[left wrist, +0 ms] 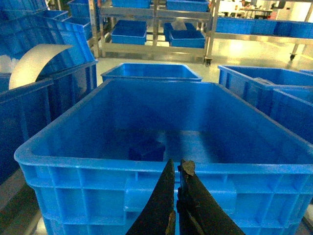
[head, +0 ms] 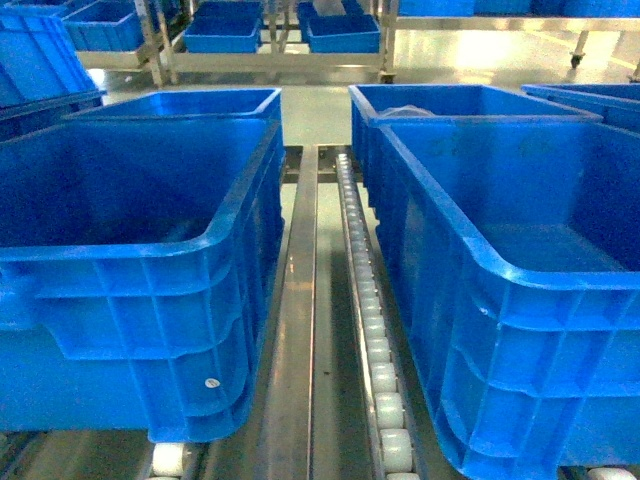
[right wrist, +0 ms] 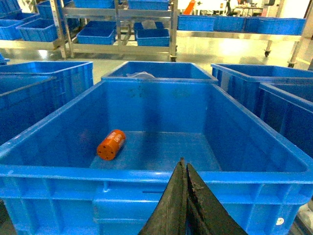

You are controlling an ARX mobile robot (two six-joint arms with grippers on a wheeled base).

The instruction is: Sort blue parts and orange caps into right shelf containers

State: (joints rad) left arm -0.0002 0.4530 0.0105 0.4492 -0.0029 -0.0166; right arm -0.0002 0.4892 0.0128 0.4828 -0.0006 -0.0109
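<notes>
Both hands are pressed together and hold nothing: the left hand [left wrist: 177,169] and the right hand [right wrist: 185,166]. 1 orange cap [right wrist: 111,144] lies in the right bin [right wrist: 146,169]. The right hand must open, then reach down for it.

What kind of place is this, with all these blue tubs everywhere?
Most likely a factory or warehouse sorting area. Large blue crates sit on a roller conveyor track, metal shelving racks hold more bins, and one crate holds an orange cap.

Blue bins [head: 150,300], orange cap [right wrist: 111,144], black left gripper [left wrist: 177,169], silver roller rail [head: 375,340]
</notes>
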